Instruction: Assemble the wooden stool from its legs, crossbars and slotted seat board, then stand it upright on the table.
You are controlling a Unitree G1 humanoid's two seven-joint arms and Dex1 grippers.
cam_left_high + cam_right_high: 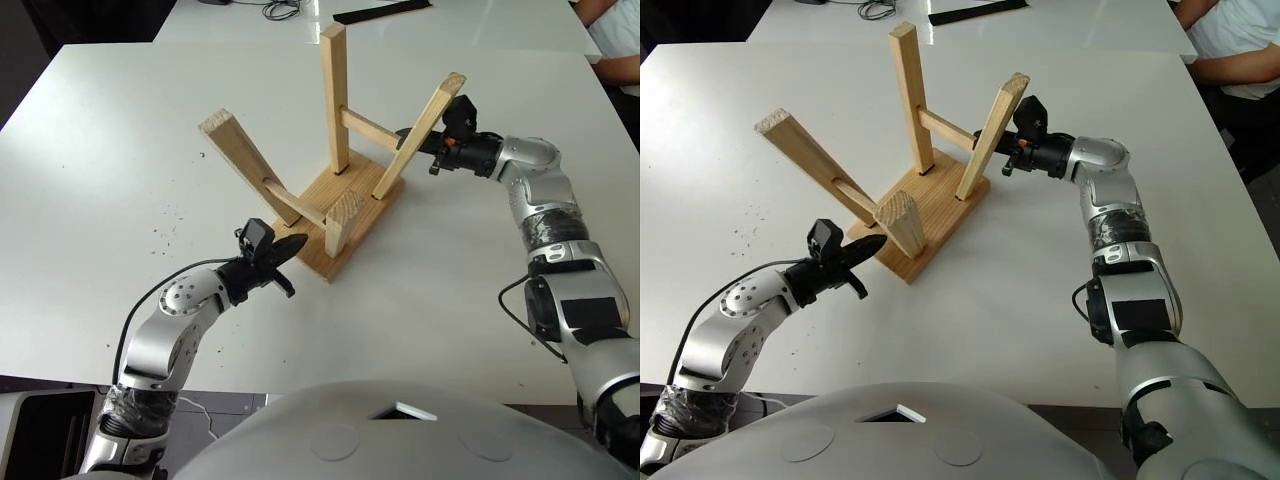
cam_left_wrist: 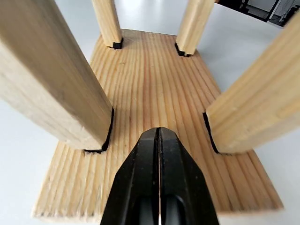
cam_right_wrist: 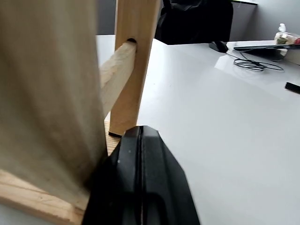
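The wooden stool lies upside down on the white table, its slotted seat board (image 1: 368,212) flat and its legs pointing up and splayed. A crossbar (image 1: 368,127) joins the tall back leg (image 1: 335,95) to the right leg (image 1: 425,128). A second crossbar (image 1: 296,205) links the left leg (image 1: 243,160) to the near leg (image 1: 343,215). My left gripper (image 1: 296,243) is shut and empty, just off the board's near corner, pointing in between the legs (image 2: 159,131). My right gripper (image 1: 403,132) is shut, with its tips against the far side of the right leg (image 3: 51,93), beside the crossbar.
Small dark specks (image 1: 165,225) dot the table to the left of the stool. Cables (image 1: 282,8) and a black strip (image 1: 382,10) lie on the table behind. Open white tabletop (image 1: 120,120) surrounds the stool on all sides.
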